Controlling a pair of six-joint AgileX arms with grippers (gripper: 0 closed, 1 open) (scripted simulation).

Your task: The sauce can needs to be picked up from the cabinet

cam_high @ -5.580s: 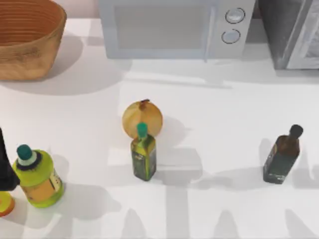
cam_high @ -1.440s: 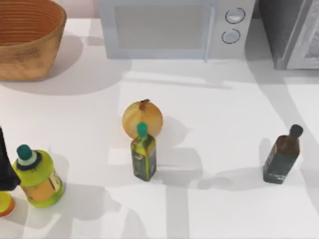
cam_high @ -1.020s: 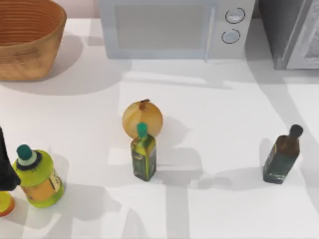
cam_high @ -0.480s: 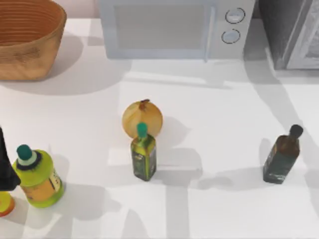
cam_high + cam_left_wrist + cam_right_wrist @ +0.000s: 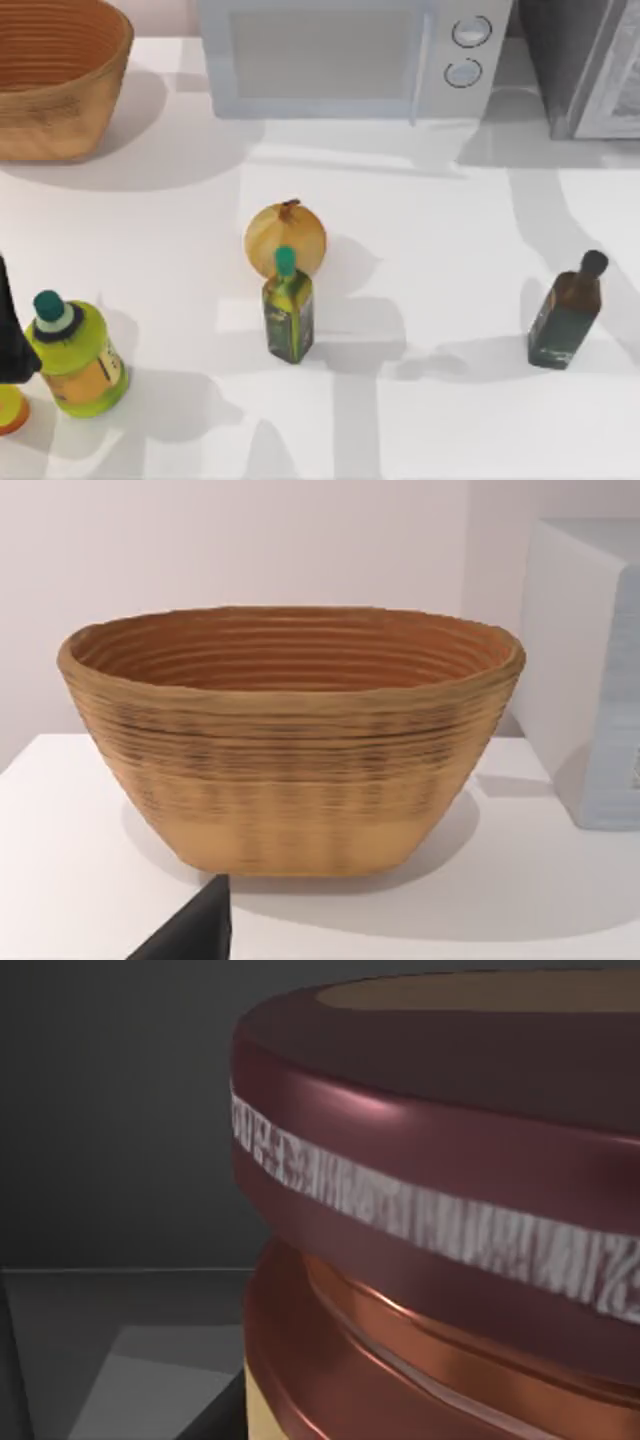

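Your right wrist camera sits right up against the sauce can (image 5: 450, 1220), which stands inside the dark cabinet (image 5: 585, 60) at the table's far right; you cannot tell how its fingers stand. Your left wrist view faces the woven basket (image 5: 290, 740) at far left.

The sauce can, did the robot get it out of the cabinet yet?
Not yet, as far as shows. The right wrist view looks at the sauce can from very close, with dark walls around it. Grabbing it and lifting it out of the cabinet are left.
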